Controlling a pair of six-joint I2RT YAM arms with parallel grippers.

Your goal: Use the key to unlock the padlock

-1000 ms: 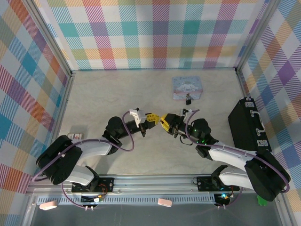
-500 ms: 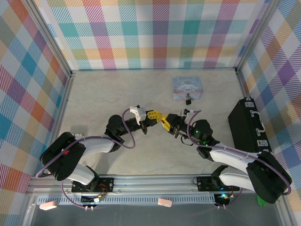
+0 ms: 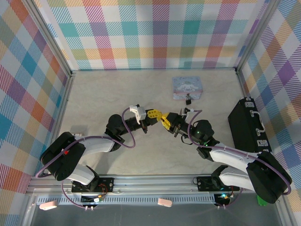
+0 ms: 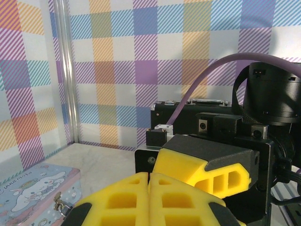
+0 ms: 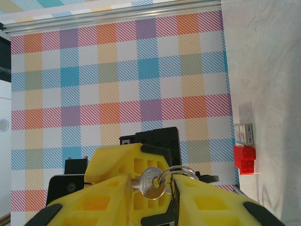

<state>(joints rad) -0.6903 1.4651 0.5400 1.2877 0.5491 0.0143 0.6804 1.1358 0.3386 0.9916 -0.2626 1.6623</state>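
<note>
Before moving, confirm the pinch on the small silver ringed key (image 5: 151,183) at the yellow tips of the right gripper (image 5: 154,197): jaws near together, hold unclear. With the left gripper (image 4: 149,190) pressed shut on the key, aim blade-first at the tiny dark padlock (image 3: 187,100) against the pale blue tin (image 3: 181,87).

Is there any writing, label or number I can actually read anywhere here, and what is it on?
No text here reads clearly.
On the tin: a line of lettering on the lid above the cartoon, too blurred and cut off to read.
On the small box beside the red block: print too small to read.
On the key: no legible stamp on its head.
</note>
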